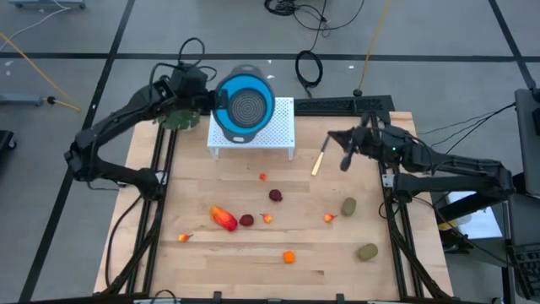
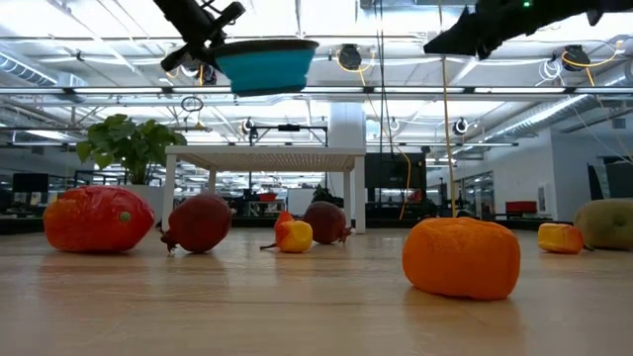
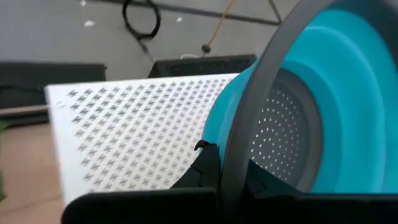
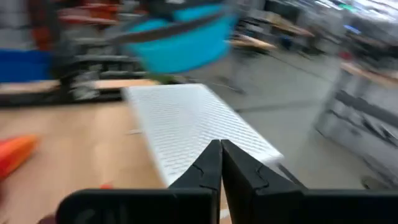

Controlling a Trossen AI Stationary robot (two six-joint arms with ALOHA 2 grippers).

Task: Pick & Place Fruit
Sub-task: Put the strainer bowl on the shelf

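Fruit lies scattered on the table (image 1: pixel 337 262), none of it held. Longest is the red-orange piece (image 1: pixel 224 218), its long axis running diagonally from the far left toward the near right; it sits just left of a dark red ball (image 1: pixel 246 220). A second dark red ball (image 1: pixel 276 195) lies farther back, an orange ball (image 1: pixel 289 257) near the front edge, and two olive ovals (image 1: pixel 348 206) on the right side. Tiny orange-red bits (image 1: pixel 329 218) lie among them.

Left gripper (image 3: pixel 217 177) is clenched on the rim of a blue colander (image 1: pixel 245 103), holding it in the air over a white perforated stand (image 1: pixel 283 128).

Right gripper (image 4: pixel 221 165) hangs above the table's right side, near a pale-handled knife (image 1: pixel 320 160), its fingers pressed together with nothing between them.
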